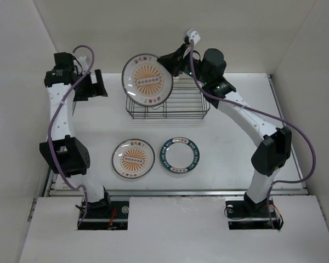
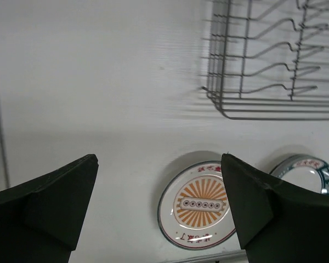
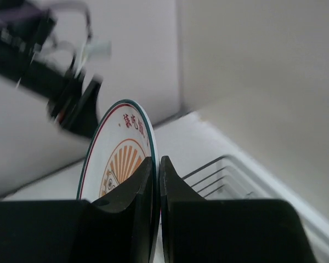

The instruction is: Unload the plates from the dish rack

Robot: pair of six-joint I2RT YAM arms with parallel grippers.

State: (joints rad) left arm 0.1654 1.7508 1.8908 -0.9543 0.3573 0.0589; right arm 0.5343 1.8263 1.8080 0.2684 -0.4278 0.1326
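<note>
My right gripper is shut on the rim of a white plate with an orange sunburst centre and holds it on edge above the left end of the dark wire dish rack. In the right wrist view the plate stands between my fingers. Two plates lie flat on the table in front of the rack: a sunburst plate and a teal-rimmed plate. My left gripper is open and empty, left of the rack. In its wrist view the sunburst plate lies below the open jaws.
White walls enclose the table on the left, back and right. The rack shows no plates in its slots in the left wrist view. The teal-rimmed plate lies right of the sunburst plate. A metal rail runs along the table's near edge.
</note>
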